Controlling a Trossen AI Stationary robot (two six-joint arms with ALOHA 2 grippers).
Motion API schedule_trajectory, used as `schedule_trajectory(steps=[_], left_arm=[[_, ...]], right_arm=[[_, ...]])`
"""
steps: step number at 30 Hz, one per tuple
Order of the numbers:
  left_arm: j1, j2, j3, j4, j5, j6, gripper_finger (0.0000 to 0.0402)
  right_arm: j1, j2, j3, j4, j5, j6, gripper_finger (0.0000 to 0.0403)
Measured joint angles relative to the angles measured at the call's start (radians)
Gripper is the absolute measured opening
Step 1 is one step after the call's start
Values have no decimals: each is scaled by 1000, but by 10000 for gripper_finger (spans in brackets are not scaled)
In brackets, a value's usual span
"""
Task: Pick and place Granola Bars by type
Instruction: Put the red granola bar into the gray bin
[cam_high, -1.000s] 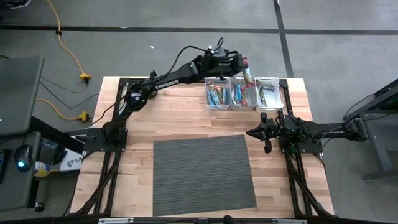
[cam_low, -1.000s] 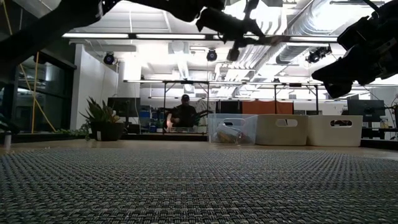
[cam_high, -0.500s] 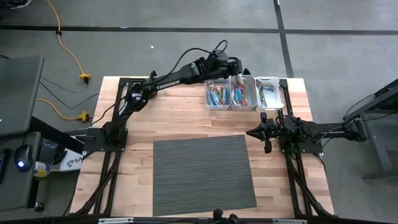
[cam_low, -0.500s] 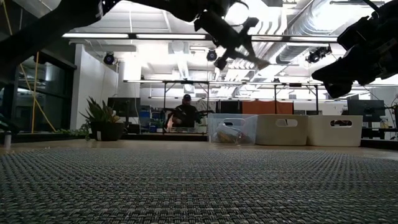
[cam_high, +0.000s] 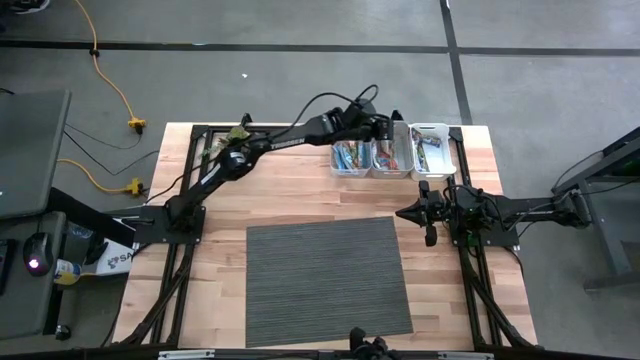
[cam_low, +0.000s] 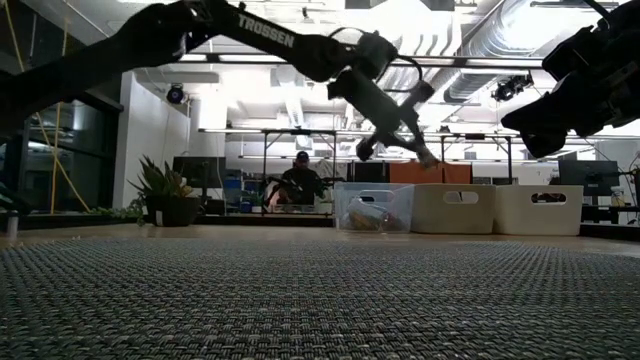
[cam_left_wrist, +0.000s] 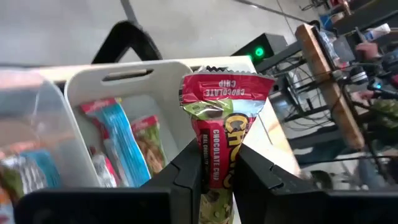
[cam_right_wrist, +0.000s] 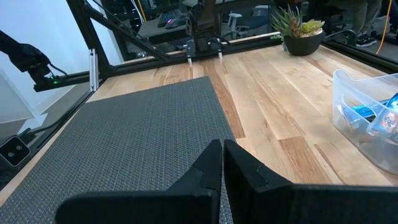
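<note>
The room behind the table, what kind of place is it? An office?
Probably a robotics lab or workshop, not a plain office: bare ceiling ducts, a person at a far workbench, and a wooden table carrying two arms, the left gripper holding a granola bar.

A robotics lab or workshop. The wooden tabletop (cam_high: 290, 200) stands on a grey concrete floor (cam_high: 300, 90) marked with dark tape lines, yellow cables (cam_high: 108, 85) trailing across it. Beyond it, the low view shows exposed ceiling ducts (cam_low: 520, 30), strip lights (cam_low: 190, 57), metal-framed workbenches (cam_low: 300, 135) with a person (cam_low: 297, 182) seated at one, and a potted plant (cam_low: 165, 195).
</note>
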Motion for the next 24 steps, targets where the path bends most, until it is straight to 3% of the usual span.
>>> schedule_trajectory(steps=[15,24], left_arm=[[-14,65,0,42,-63,163,66],[-14,67,0,-51,-72,165,66]], right_arm=[[0,0,0,0,0,0,0],[0,0,0,0,0,0,0]])
